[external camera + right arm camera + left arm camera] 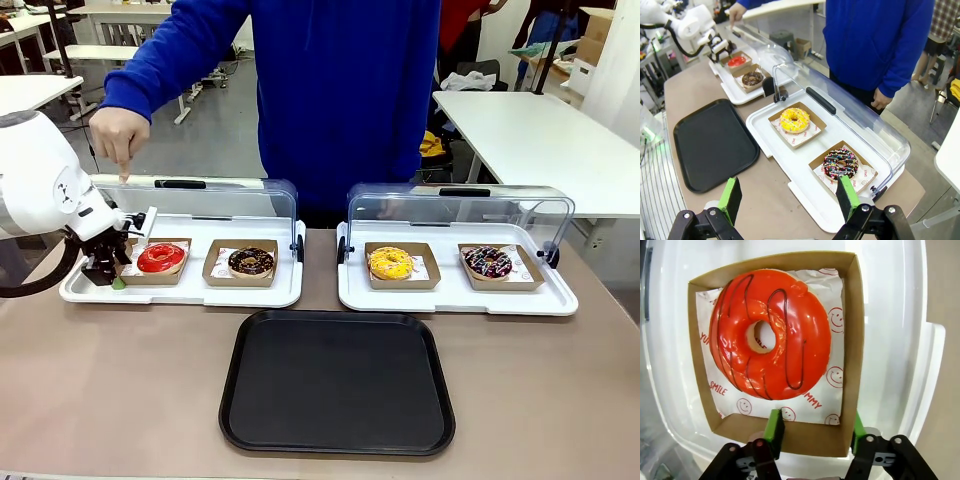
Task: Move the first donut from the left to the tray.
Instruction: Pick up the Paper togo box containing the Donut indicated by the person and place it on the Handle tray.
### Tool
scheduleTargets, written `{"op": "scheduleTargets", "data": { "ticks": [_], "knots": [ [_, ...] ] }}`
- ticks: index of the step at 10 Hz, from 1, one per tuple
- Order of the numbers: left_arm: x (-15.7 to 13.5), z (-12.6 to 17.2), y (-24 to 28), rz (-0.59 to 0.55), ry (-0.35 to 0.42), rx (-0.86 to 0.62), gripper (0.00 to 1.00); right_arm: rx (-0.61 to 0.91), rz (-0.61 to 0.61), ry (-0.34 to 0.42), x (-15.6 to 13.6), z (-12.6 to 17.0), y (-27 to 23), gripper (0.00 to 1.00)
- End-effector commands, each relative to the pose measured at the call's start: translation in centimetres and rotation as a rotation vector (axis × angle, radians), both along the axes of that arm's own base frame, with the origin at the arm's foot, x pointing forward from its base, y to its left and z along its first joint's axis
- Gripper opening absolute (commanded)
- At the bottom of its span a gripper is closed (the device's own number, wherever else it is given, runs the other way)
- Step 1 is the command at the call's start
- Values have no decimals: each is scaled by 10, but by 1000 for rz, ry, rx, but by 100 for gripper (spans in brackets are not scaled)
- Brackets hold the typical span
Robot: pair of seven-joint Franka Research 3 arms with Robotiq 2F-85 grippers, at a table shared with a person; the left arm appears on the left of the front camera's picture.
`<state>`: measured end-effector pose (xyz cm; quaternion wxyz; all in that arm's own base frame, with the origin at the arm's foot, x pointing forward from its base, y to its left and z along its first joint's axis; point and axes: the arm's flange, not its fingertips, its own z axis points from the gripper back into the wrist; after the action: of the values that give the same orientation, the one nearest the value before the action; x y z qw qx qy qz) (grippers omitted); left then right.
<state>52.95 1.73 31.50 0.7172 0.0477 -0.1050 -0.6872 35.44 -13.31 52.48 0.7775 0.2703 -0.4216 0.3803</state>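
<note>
Left hand (pixel 816 427) low at the end of the white tray (pixel 190 292), fingers apart, clamped on nothing. One green pad sits against the near wall of the cardboard holder (pixel 854 340), the other just outside its corner. Red donut (pixel 800 340) lies flat in that holder, directly ahead of my fingertips, its icing streaked with thin dark lines. Chocolate donut (pixel 251 262) is one holder beyond it. Black tray (pixel 338 385) rests on the counter (pixel 120 380), well off to my hand's side. A person's hand (pixel 120 135) hangs above the raised clear lid (pixel 215 200), past the donut. Right hand (pixel 789 200) likewise spread wide, high above the counter near the second white tray (pixel 810 180).
</note>
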Motion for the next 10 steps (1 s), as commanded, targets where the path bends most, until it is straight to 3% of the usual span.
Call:
{"op": "scheduleTargets", "data": {
  "ticks": [1,2,4,9,10],
  "knots": [
    [2,2,0,2,45,4,0,19,9,-36,3,2,0,100],
    [2,3,0,-2,50,11,15,19,9,-36,3,2,0,100],
    [1,1,-1,-21,85,30,0,19,9,-36,3,2,0,100],
    [0,1,-3,1,102,25,0,19,9,-36,3,2,0,100],
    [-1,1,-2,-30,72,13,0,19,9,-36,3,2,0,100]
  ]
}}
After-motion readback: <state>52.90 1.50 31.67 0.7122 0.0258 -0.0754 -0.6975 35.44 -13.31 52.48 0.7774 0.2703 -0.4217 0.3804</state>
